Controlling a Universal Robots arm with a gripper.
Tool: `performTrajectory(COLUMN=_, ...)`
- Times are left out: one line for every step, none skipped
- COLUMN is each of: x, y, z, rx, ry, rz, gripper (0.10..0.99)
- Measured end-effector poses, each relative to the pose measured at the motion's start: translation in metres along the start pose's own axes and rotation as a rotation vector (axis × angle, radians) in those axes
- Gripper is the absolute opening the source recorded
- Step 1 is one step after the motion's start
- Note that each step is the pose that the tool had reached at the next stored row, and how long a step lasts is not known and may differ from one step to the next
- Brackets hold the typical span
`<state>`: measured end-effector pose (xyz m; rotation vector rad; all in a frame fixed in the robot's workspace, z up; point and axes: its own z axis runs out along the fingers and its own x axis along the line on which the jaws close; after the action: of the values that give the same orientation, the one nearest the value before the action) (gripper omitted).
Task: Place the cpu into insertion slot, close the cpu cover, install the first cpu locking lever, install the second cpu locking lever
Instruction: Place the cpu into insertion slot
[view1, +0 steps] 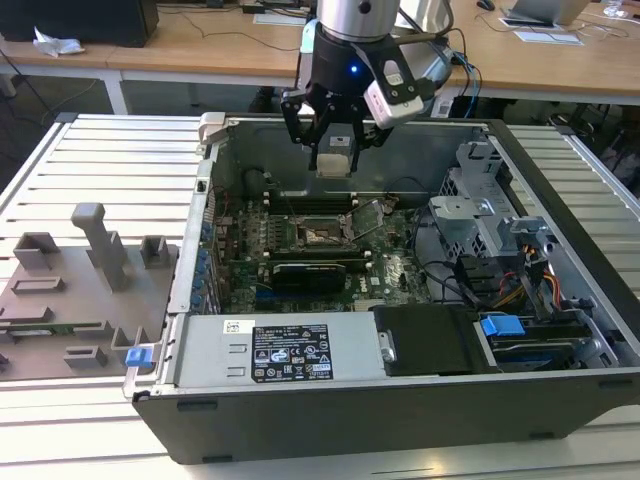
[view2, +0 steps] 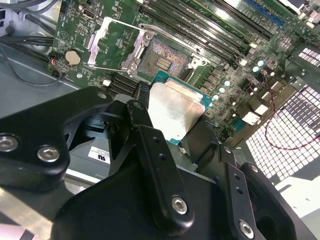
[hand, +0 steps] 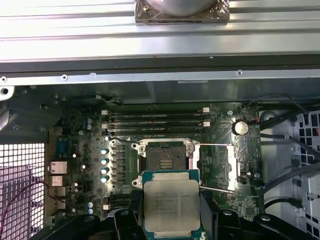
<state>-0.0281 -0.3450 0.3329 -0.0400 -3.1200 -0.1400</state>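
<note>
In the first wrist view the picture's edge cuts off one end of the cpu (hand: 171, 202) I hold, and my fingers (hand: 122, 221) cover bits of its sides. In the second wrist view my fingers hide its near corner. In the exterior view the insertion slot (view1: 322, 237) looks too small to show its pins.
</note>
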Motion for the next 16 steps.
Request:
performTrajectory(x=0.0, y=0.0, z=0.0004, rx=0.0, ry=0.0, rz=0.0, gripper=0.541)
performTrajectory(x=0.0, y=-0.0001, z=0.0011, rx=0.0, ry=0.0, rz=0.0, gripper=0.541)
performTrajectory(x=-0.0001, y=-0.0002, z=0.0023, rx=0.0, ry=0.0, rz=0.0, gripper=0.541)
performTrajectory(x=-0.0001, y=-0.0003, z=0.0034, rx=0.0, ry=0.0, rz=0.0, gripper=0.541)
performTrajectory(x=-0.0001, y=-0.0004, z=0.0041, rx=0.0, ry=0.0, rz=0.0, gripper=0.541)
performTrajectory(x=-0.0002, y=-0.0005, z=0.0053, rx=0.0, ry=-0.0001, rz=0.0, gripper=0.541)
performTrajectory(x=-0.0003, y=-0.0005, z=0.0061, rx=0.0, ry=0.0, rz=0.0, gripper=0.541)
performTrajectory(x=-0.0007, y=-0.0007, z=0.0075, rx=0.0, ry=0.0, rz=0.0, gripper=0.541)
performTrajectory(x=-0.0009, y=-0.0008, z=0.0088, rx=0.0, ry=-0.0001, rz=0.0, gripper=0.541)
performTrajectory(x=-0.0012, y=-0.0008, z=0.0097, rx=0.0, ry=0.0, rz=0.0, gripper=0.541)
performTrajectory(x=-0.0015, y=-0.0008, z=0.0103, rx=0.0, ry=0.0, rz=0.0, gripper=0.541)
performTrajectory(x=-0.0019, y=-0.0009, z=0.0115, rx=0.0, ry=0.0, rz=0.0, gripper=0.541)
performTrajectory(x=-0.0024, y=-0.0008, z=0.0127, rx=0.0, ry=0.0001, rz=0.0, gripper=0.541)
performTrajectory(x=-0.0029, y=-0.0008, z=0.0141, rx=0.0, ry=0.0, rz=0.0, gripper=0.541)
performTrajectory(x=-0.0037, y=-0.0007, z=0.0168, rx=0.001, ry=0.0, rz=0.0, gripper=0.541)
performTrajectory(x=-0.004, y=-0.0004, z=0.0194, rx=0.002, ry=-0.0001, rz=0.0, gripper=0.541)
